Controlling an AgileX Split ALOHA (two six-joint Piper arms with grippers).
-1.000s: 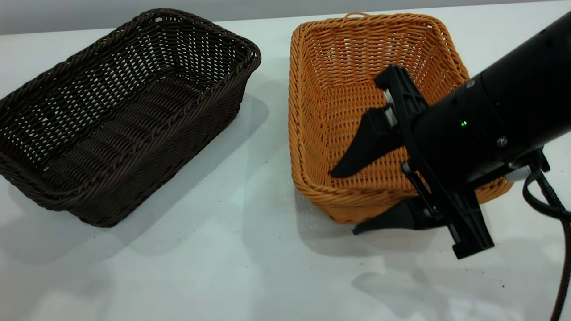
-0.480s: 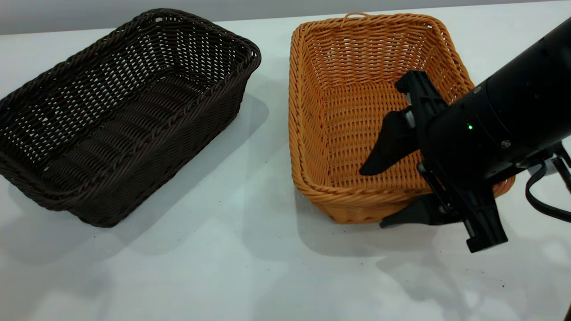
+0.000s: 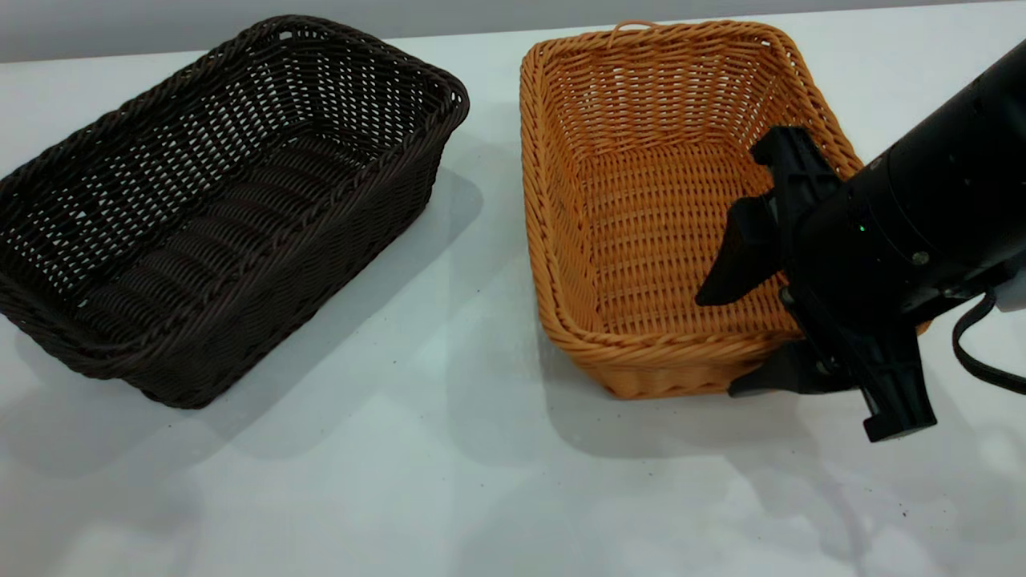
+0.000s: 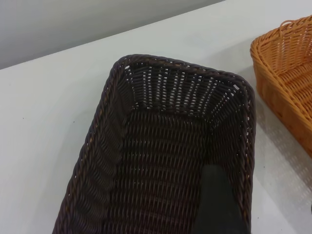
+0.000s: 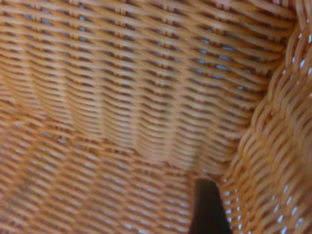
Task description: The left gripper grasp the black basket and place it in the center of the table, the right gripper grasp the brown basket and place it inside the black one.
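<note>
1. Right gripper [image 3: 737, 344]: fingers apart, straddling brown basket's [image 3: 641, 240] near right rim, not clamped.
2. Left gripper: only a dark fingertip shows in black basket [image 3: 216, 208]; can't tell state.
3. Baskets side by side on table [image 3: 449, 481]. Nesting still left.

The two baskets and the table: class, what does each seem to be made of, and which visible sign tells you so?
The black basket: open woven strands, wicker or a plastic imitation, with a slight sheen and a braided rim.
The brown basket: the same kind of weave in orange-tan, tighter at the floor, with light showing through the gaps in its walls.
The table: a smooth white-grey top, perhaps laminate, showing soft shadows and faint reflections.
</note>
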